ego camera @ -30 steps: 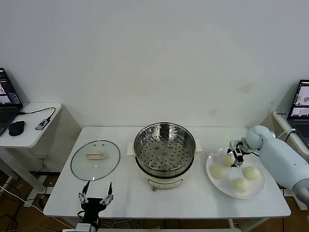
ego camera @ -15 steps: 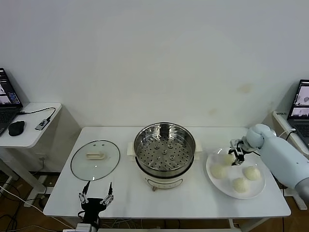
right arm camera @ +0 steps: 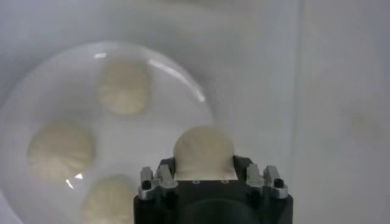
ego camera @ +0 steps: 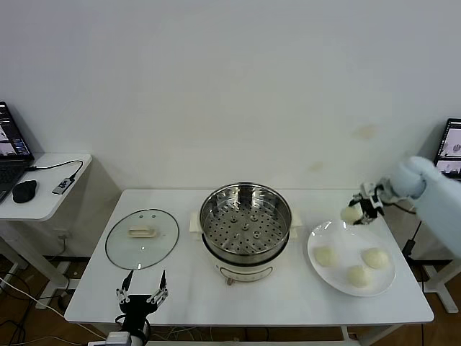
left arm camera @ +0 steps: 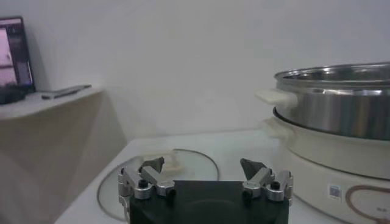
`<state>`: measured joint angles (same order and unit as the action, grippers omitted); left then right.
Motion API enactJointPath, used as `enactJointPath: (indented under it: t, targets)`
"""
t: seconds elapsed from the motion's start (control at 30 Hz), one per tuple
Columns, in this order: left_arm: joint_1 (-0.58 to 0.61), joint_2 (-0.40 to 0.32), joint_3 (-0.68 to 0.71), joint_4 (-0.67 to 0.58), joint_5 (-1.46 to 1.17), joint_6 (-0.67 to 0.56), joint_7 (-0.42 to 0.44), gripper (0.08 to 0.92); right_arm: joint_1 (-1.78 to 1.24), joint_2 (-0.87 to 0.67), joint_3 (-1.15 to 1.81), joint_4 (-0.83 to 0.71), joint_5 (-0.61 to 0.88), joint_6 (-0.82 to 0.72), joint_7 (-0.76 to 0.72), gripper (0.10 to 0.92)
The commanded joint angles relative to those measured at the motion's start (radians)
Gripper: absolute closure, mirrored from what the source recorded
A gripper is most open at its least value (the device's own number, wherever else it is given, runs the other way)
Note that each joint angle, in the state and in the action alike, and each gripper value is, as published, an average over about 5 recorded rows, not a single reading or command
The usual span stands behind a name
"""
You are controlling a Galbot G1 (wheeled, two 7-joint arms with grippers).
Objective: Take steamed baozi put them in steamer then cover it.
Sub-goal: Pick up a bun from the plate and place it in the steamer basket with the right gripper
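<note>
On the white tabletop (ego camera: pixel 86 299) my steamer (ego camera: pixel 245 229) stands open in the middle, a rigid steel pot that needs no handling. Its cover (ego camera: pixel 142 238), glass, weighty and breakable I judge, lies flat to its left, best taken by the cream handle. The plate (ego camera: pixel 325 272) to the right holds three baozi. My right pincer (ego camera: pixel 360 210) is closed around the fourth baozi (ego camera: pixel 351 213), raised above the plate's far edge; it looks soft and light, so I grip its sides gently. My left pincer (ego camera: pixel 142 296) waits wide open, empty, at the near edge.
</note>
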<state>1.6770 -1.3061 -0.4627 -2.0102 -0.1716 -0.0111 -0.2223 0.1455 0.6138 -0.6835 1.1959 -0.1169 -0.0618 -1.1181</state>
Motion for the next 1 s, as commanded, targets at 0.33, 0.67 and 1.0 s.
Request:
enactJointPath:
  t: [0.33,0.67,1.0]
  targets:
    - [-0.006,0.001,-0.011,0.011,-0.148,-0.015,0.016,0.177,0.513,0.157,-0.411,0.147,0.383,0.002,0.036,0.431]
    - [0.001,-0.009,-0.026,0.005,-0.131,-0.016,0.029,0.177,0.451,0.418,-0.504,0.052,0.322,0.161,0.085,0.431]
    - [0.003,-0.016,-0.034,0.002,-0.118,-0.015,0.028,0.177,0.385,0.581,-0.578,-0.026,0.116,0.315,0.121,0.431]
